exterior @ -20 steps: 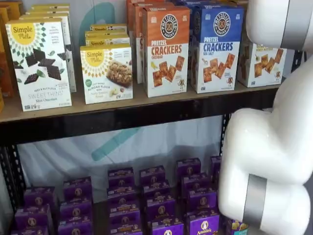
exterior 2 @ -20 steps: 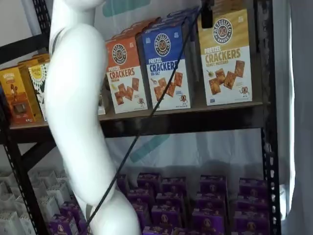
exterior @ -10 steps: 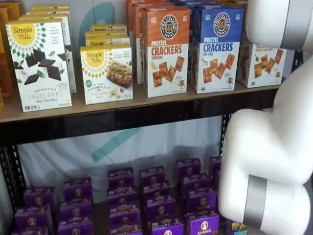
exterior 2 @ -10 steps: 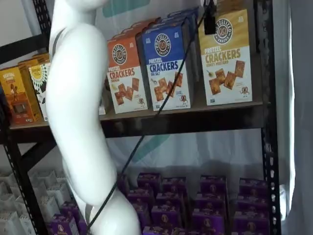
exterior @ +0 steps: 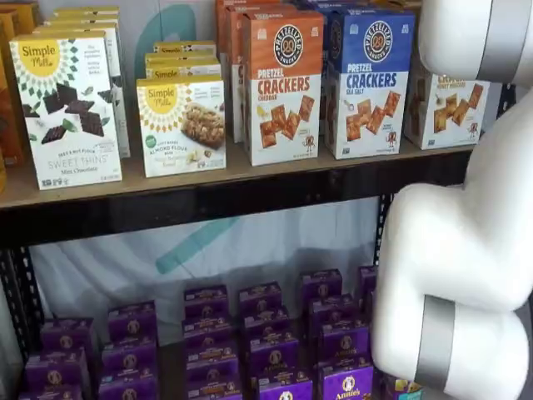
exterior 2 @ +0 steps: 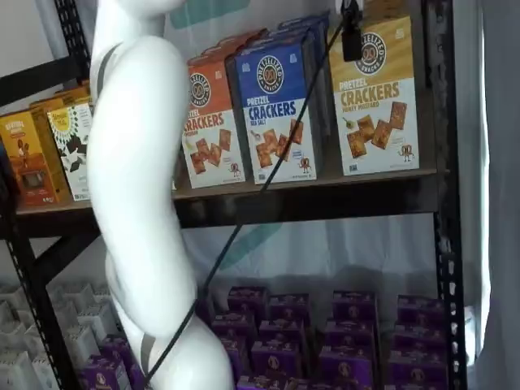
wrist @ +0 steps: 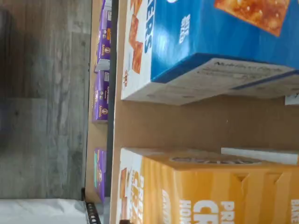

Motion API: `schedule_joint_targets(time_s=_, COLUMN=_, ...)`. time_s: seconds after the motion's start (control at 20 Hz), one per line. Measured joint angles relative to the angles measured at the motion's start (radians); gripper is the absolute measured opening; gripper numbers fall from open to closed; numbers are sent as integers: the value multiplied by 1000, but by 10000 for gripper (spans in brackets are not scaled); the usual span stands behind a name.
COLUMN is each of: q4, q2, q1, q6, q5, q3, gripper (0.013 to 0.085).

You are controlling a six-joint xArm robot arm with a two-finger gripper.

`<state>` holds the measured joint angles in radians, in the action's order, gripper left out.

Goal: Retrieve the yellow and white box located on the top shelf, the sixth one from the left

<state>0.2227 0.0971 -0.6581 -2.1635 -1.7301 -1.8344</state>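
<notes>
The gripper (exterior 2: 351, 36) shows only as a black finger hanging from the top edge of a shelf view, right of centre, with a cable (exterior 2: 244, 219) running down and left from it; seen side-on, so I cannot tell whether it is wide or closed. The finger hangs in front of the upper left corner of the yellow box (exterior 2: 374, 96), over the edge of its round logo; whether it touches the box I cannot tell. That box stands upright at the right end of the top shelf (exterior 2: 309, 199), in the upper right of the frame, just right of a blue box (exterior 2: 276, 114), with an orange box (exterior 2: 210, 122) further left. In the other shelf view the yellow box (exterior: 450, 104) sits at the upper right, its top hidden behind the white arm (exterior: 462, 250), which fills the right side of the frame. The wrist view is turned on its side and looks close at the yellow box (wrist: 205, 191) and the blue box (wrist: 205, 46), with bare shelf board (wrist: 187, 126) between them. Purple boxes (exterior: 266, 333) fill the lower shelf in both shelf views, and Simple Mills boxes (exterior: 71, 108) stand at the upper left.
</notes>
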Motion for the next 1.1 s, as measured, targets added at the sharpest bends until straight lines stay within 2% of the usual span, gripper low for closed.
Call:
schedule_joint_targets(time_s=0.2, q4=-10, q2=-11, q1=2, q6=2, q5=-17, q3=-18, gripper=850)
schedule_joint_targets(time_s=0.35, q4=-51, q2=-42, q1=18, q6=10, q5=-79, q3=-73, gripper=850)
schedule_joint_targets(time_s=0.5, q4=-68, q2=-50, q1=26, q6=14, q5=-102, q3=-88, gripper=850)
schedule_joint_targets(time_s=1.05, q4=-57, q2=-37, q1=29, q6=21, q5=-94, q3=-67, gripper=850)
schedule_joint_targets(time_s=1.1, q4=-55, q2=-39, q1=28, q6=21, q5=-97, q3=-70, gripper=810)
